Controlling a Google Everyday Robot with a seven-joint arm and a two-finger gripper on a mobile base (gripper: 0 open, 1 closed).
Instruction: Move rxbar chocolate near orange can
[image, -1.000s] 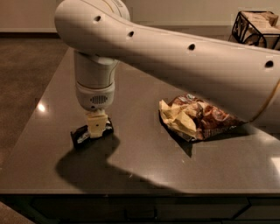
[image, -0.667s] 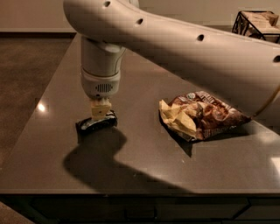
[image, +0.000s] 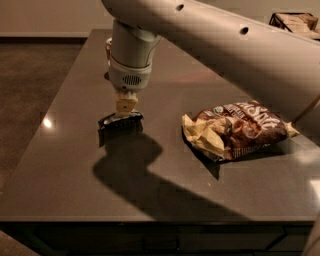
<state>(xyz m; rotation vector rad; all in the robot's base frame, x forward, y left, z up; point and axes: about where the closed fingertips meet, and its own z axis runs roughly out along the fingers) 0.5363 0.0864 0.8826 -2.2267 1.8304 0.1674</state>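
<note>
The small, flat rxbar chocolate in its black wrapper (image: 120, 121) sits at the left-middle of the dark grey stone-look tabletop (image: 75, 190), pinched along its top edge by the pale two-finger pincer (image: 125, 106), whose jaws are drawn narrow on the bar. Its shadow falls just below it, so it looks barely lifted or only skimming the surface. The grasp seems made; the carry is what remains. A sliver of what is probably the orange can (image: 107, 50) peeks out at the far left behind the wrist, well apart from the bar, so the bar has yet to be brought beside it and released. The thick white arm (image: 225, 45) sweeps in from the upper right, its wrist (image: 130, 55) pointing straight down. The crumpled brown and yellow chip bag (image: 235, 130) lies off to the right.
</note>
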